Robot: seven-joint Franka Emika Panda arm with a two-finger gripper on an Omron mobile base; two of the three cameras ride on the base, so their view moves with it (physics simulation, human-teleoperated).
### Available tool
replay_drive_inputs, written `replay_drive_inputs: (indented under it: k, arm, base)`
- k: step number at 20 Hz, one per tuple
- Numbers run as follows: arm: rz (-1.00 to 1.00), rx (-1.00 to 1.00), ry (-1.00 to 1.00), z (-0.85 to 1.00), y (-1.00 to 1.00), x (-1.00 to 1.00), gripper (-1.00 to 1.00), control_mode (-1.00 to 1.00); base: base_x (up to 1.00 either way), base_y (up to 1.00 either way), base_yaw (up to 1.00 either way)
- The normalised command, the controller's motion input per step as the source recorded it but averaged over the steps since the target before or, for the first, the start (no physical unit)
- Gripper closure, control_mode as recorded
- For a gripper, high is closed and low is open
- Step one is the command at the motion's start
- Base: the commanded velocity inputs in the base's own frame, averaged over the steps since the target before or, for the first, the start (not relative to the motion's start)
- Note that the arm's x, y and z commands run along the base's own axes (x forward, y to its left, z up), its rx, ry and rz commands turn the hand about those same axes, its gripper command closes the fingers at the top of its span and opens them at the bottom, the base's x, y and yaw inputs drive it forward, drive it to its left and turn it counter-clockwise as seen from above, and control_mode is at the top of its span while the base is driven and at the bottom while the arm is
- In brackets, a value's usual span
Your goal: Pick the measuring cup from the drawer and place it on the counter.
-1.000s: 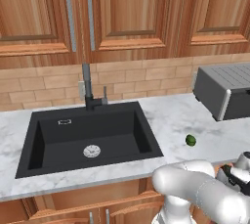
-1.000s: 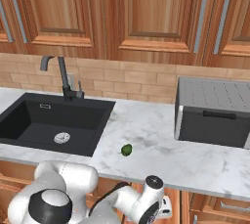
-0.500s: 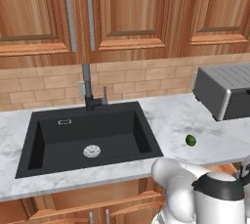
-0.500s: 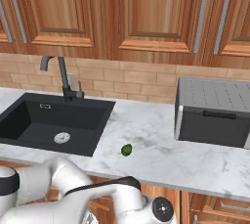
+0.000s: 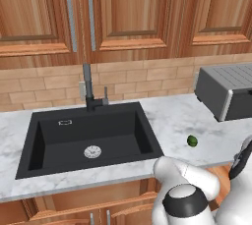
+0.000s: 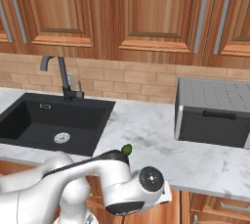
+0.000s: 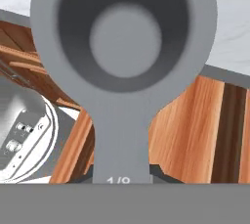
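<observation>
- Jaws pinching the measuring cup by its flat handle, to judge from how the handle runs straight down to the bottom of the hand view; fingertips themselves hidden, so the grip is inferred.
- Cup's long axis in line with the hand: bowl out ahead of the jaws, open face turned to the camera, handle stamped with a fraction near the grip.
- Behind the bowl, white marble of the bench across the top of the hand view; below it, reddish-brown wood of the drawer. Cup therefore up out of the drawer, about level with the bench edge, probably not yet over the slab.
- Coming move turns on that: bench lies ahead and upward of the bowl, along the cup's own axis, so a forward carry should bring it over the marble.
- Small green fruit on the bench right of the sink, near the likely landing spot.
- Against half a second ago: arm links rolled and raised in both base views, a dark-ringed joint now facing the left camera; fruit, sink and toaster unmoved.
</observation>
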Motion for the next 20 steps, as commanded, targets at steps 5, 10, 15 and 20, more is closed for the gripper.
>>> replay_drive_inputs:
  k: [5, 10, 15, 20]
  arm:
    - [-0.14, 0.02, 0.12, 1.00, 0.00, 0.49, 1.00, -1.00]
    - [-0.11, 0.00, 0.27, 0.31, -0.05, 0.79, 1.00, -1.00]
    - [-0.12, 0.00, 0.32, -0.20, -0.42, 0.95, 1.00, -1.00]
    - [-0.09, 0.00, 0.23, -0.31, -0.34, 0.88, 1.00, -1.00]
  base:
    - [0.00, 0.00, 0.00]
    - [0.00, 0.00, 0.00]
    - [0.00, 0.00, 0.00]
    - [0.00, 0.00, 0.00]
